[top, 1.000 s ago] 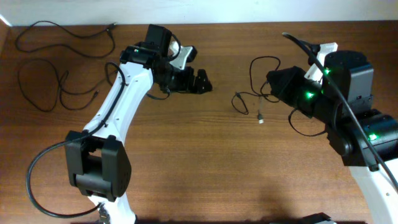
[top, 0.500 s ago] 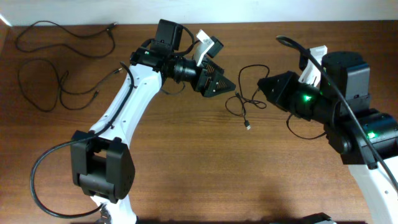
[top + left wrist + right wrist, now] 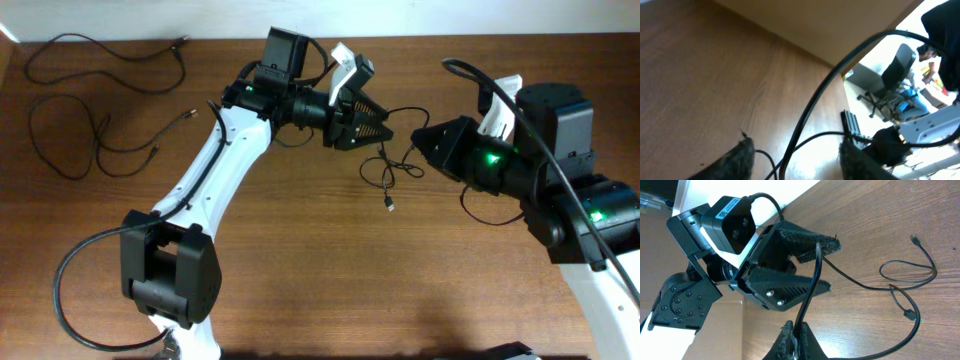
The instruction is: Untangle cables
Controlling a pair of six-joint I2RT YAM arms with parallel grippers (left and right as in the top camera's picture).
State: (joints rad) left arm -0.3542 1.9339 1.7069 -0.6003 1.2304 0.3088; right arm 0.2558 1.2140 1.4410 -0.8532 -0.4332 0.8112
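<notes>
Nearest you, the cable (image 3: 389,203) drops a loose looped tail onto the desk (image 3: 300,280), plug tip pointing near. Your right pincer (image 3: 420,140) is clenched on that cable. From it a strand runs far-left, straight between the jaws of your left pincer (image 3: 385,122), which stand apart around it, gripping nothing. So it's the left arm's catch: close across that line. Far left, the other cables (image 3: 130,150) lie well apart.

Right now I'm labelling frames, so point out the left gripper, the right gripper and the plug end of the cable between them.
left gripper (image 3: 388,130), overhead view, between its fingertips.
right gripper (image 3: 416,140), overhead view, at its closed fingertips.
cable (image 3: 389,206), overhead view, its free plug end.
</notes>
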